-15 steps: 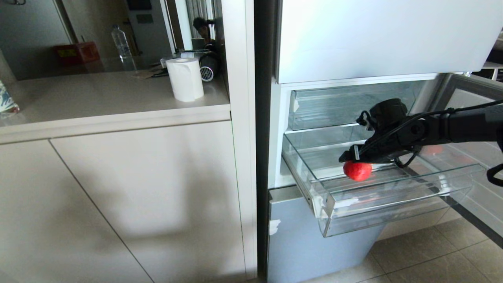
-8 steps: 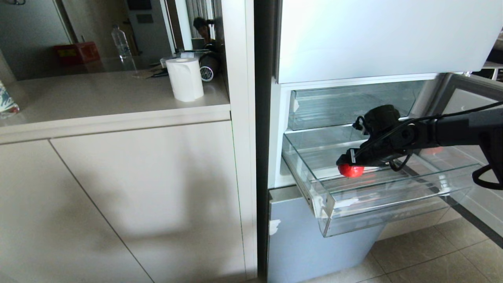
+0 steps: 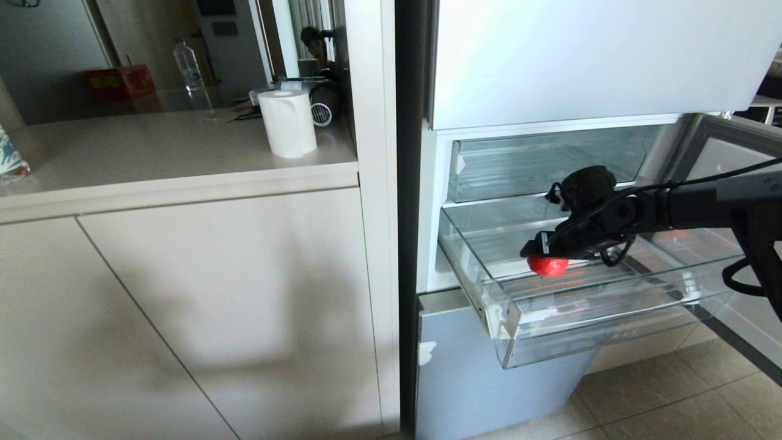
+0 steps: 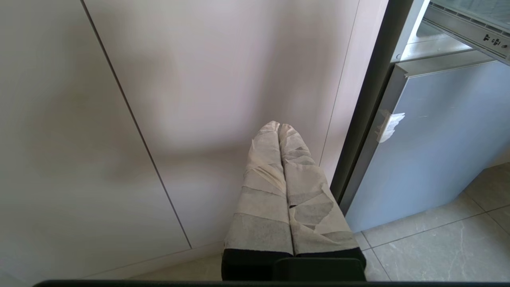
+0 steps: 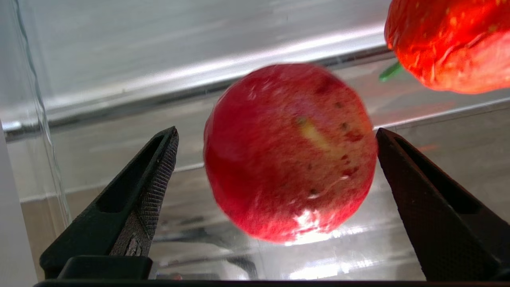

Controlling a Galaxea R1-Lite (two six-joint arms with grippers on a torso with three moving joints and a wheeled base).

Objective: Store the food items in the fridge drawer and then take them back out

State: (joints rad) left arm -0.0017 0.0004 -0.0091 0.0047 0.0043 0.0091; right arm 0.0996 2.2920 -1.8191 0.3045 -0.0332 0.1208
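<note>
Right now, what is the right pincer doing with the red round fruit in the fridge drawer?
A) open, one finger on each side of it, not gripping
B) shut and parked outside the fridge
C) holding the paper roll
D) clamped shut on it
A: the right pincer stands wide open, with a visible gap only between the left finger and the red round fruit, which sits inside the clear fridge drawer.

In the head view the right gripper point(image 3: 537, 249) covered the top of the red fruit point(image 3: 548, 266). In the right wrist view that fruit point(image 5: 290, 151) was slightly blurred, and a second orange-red piece point(image 5: 450, 44) was cut off at the upper right corner. The right arm point(image 3: 721, 201) ran off the right edge. A patterned thing point(image 3: 11, 160) on the tabletop point(image 3: 153, 146) was cut off at the left edge.
</note>
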